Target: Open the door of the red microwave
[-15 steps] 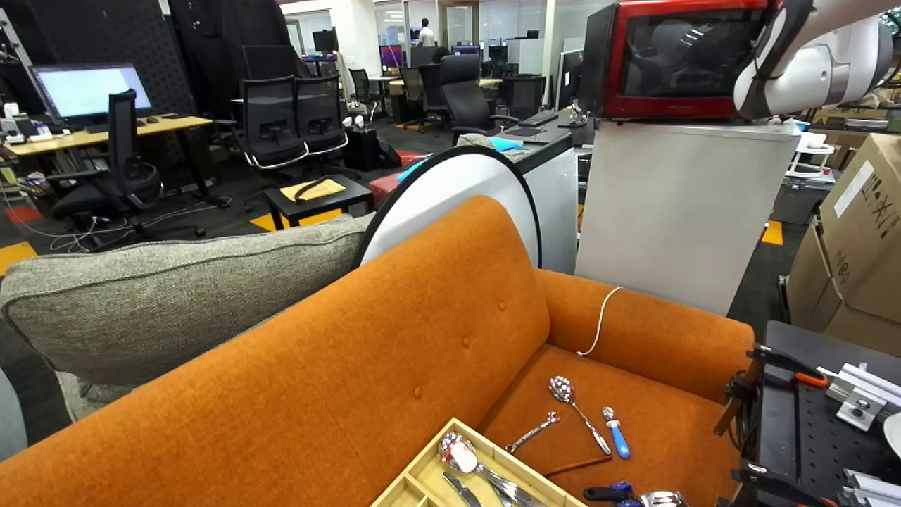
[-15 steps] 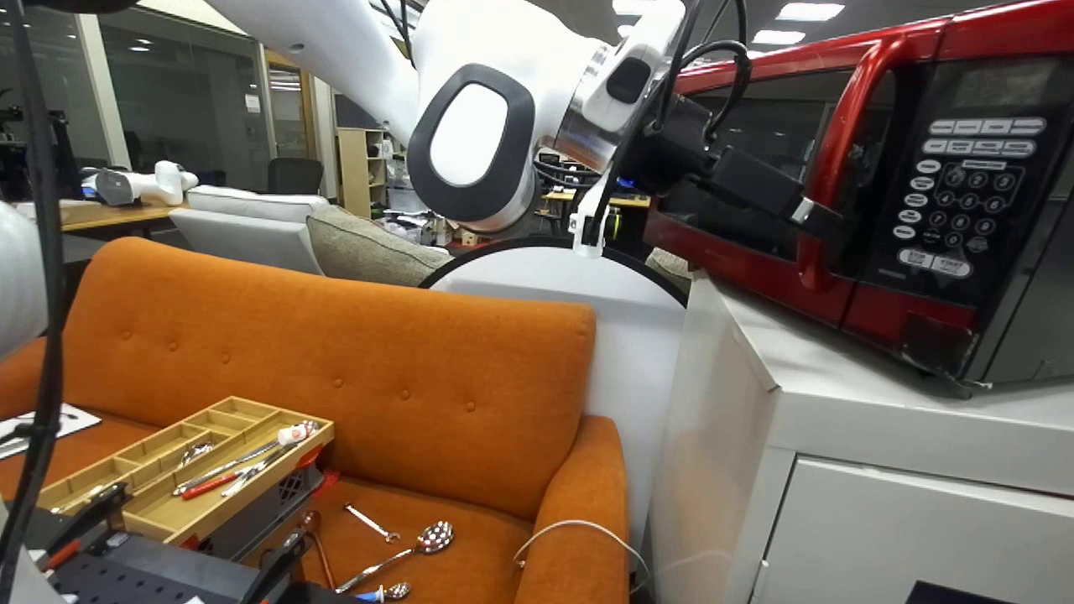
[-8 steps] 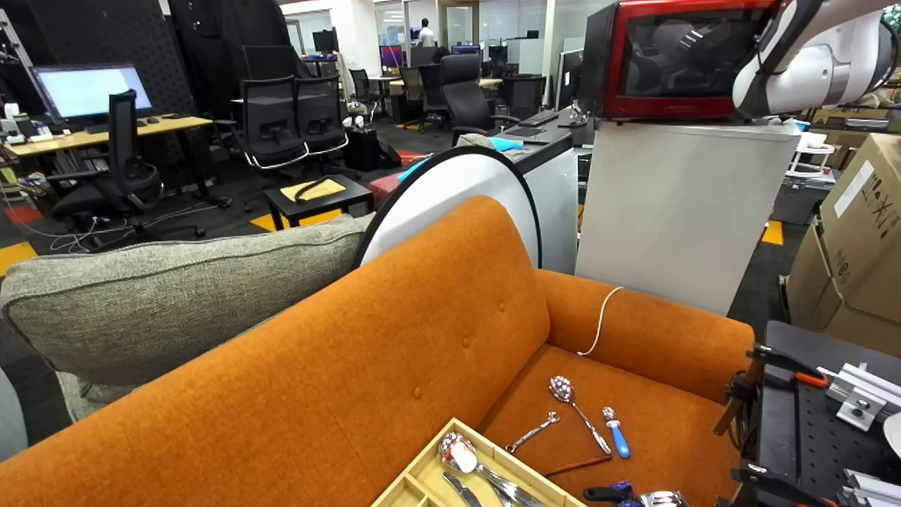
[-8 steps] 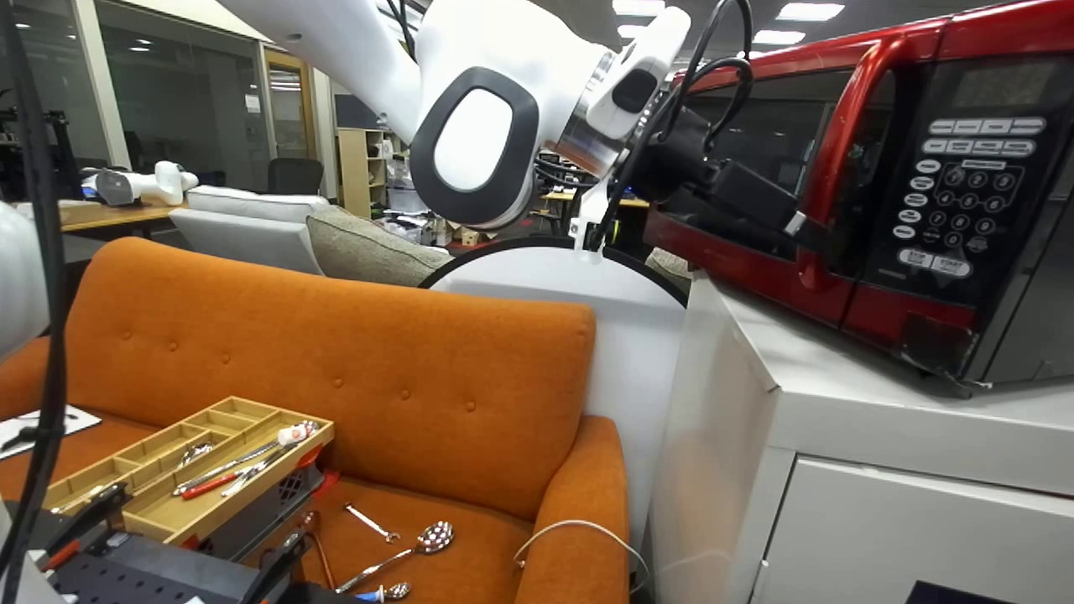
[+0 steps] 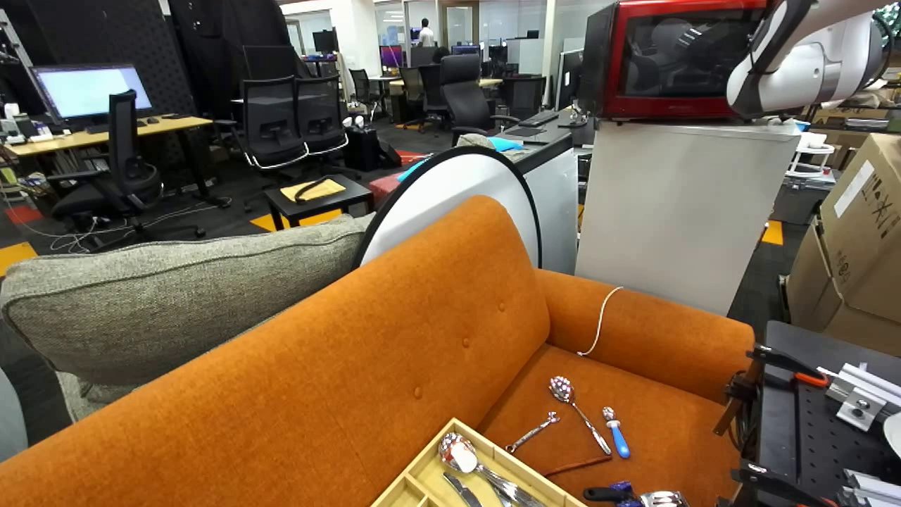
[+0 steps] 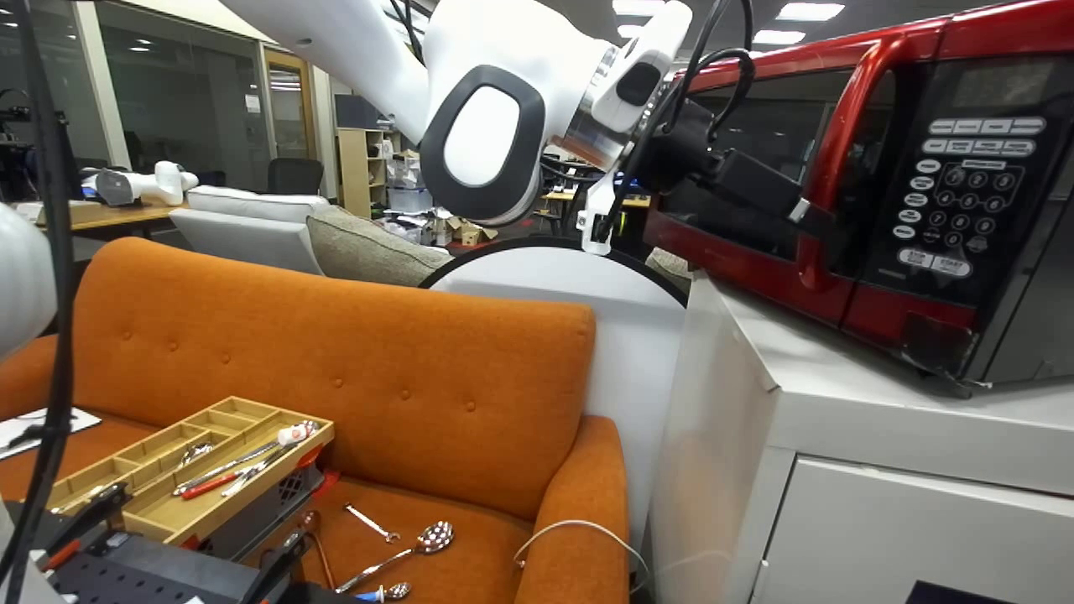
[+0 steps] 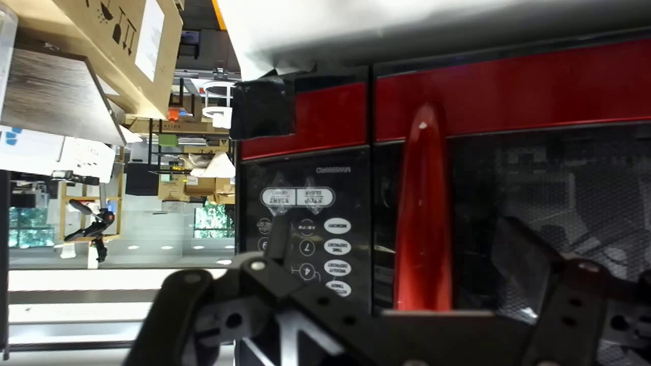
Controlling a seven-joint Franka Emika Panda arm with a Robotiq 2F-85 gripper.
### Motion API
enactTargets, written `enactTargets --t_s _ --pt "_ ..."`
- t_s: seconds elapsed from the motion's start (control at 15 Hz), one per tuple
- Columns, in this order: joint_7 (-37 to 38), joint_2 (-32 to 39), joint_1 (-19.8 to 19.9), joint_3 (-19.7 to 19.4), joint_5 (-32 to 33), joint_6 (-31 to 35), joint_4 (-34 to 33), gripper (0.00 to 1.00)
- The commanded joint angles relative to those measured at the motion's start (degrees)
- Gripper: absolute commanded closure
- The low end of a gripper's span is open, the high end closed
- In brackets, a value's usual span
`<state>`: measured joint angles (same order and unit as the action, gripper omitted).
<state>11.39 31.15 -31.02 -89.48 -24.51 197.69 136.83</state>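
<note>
The closed, dark-windowed glossy red door [image 7: 574, 175] of a boxy red microwave [image 6: 940, 201] atop a white cabinet [image 6: 864, 503], probably stiff-latched, is faced by an empty black gripper [image 7: 396, 226] spread wide to either side of the slick-looking arched red handle [image 7: 424, 213], best gripped mid-length.

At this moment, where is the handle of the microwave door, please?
In the wrist view, the red handle stands just right of the button panel, framed by the open end effector.
</note>
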Motion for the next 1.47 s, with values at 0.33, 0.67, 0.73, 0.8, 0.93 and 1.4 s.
enactTargets --t_s 0.33,0.67,0.73,0.8,0.93,1.4 --pt "2.3 7.6 6.0 4.0 -4.4 -4.4 -6.0 0.00" --pt "4.7 10.7 6.8 4.0 -4.7 -7.3 -7.8 0.21" --pt "5.5 11.3 6.8 3.8 -4.9 -8.4 -8.1 0.29" --pt "6.1 11.9 6.8 3.6 -4.8 -9.5 -8.4 0.30" --pt "7.4 12.6 6.8 3.3 -4.5 -11.1 -8.9 0.44" --pt "10.0 13.6 7.0 3.3 -3.7 -13.2 -9.9 0.95"
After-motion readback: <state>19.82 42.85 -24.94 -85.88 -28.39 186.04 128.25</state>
